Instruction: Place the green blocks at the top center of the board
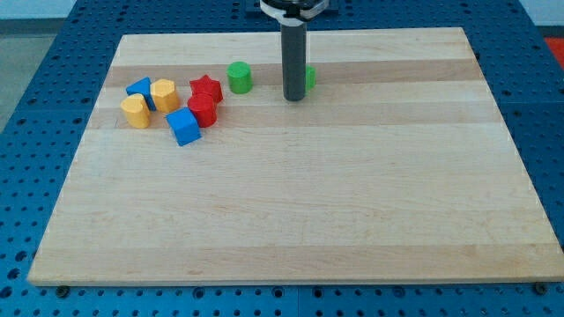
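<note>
Trouble could come if my tip (294,98), a plain rod with no pincer to open or close, pushes off-centre on the second green block (309,77), mostly hidden just behind and right of it, and sends that block spinning off toward the right. Both task pieces sit far up the pale, smooth wooden board (291,202) near its middle, the green cylinder (239,77) lying left of the rod. Farther left, a matte cluster holds a red star (205,88), red block (203,110), blue cube (184,127), blue block (138,88) and two yellow blocks (164,94) (135,111).
</note>
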Controlling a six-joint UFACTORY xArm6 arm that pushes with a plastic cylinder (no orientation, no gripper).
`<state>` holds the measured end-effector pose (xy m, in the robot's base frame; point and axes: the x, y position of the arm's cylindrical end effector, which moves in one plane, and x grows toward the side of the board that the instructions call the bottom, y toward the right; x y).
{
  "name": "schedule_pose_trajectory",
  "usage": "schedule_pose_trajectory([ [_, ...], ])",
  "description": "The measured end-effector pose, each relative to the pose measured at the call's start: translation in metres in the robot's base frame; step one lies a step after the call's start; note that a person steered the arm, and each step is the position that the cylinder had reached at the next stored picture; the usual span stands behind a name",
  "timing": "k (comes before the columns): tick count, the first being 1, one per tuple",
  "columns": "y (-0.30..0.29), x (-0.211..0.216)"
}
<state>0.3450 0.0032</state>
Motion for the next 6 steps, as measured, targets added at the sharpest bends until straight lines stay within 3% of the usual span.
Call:
schedule_pose_trajectory([
  [2, -0.014, -0.013],
  [4, 0.017, -0.037],
  [6, -0.035, -0.065],
])
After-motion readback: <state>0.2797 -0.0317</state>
